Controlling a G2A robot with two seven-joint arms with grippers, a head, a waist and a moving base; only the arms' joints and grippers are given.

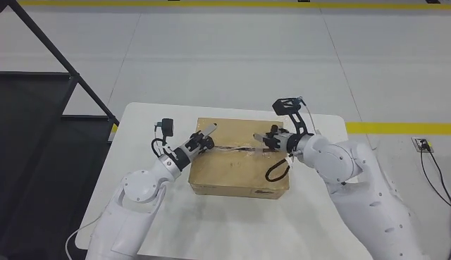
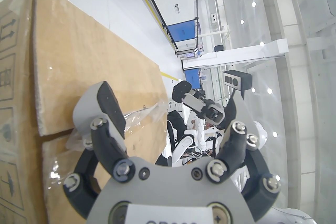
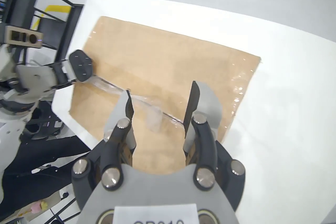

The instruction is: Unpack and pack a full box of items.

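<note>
A closed cardboard box (image 1: 239,168) sits in the middle of the white table (image 1: 211,221). A strip of clear tape (image 1: 236,148) runs along its top seam, crinkled and partly lifted. My left gripper (image 1: 203,139) is at the box's left end, open, one pad (image 2: 110,104) resting by the wrinkled tape (image 2: 147,114) on the box (image 2: 78,51). My right gripper (image 1: 272,139) hovers over the right end. It stands open (image 3: 160,107) astride the tape (image 3: 147,104) on the box (image 3: 157,59). The left gripper's pad (image 3: 80,64) shows at the far end.
A black metal rack (image 1: 42,119) stands off the table's left side, close to its corner (image 3: 52,12). A black cable loop (image 1: 277,170) from the right arm hangs over the box's right side. Bare table (image 3: 288,78) lies around the box.
</note>
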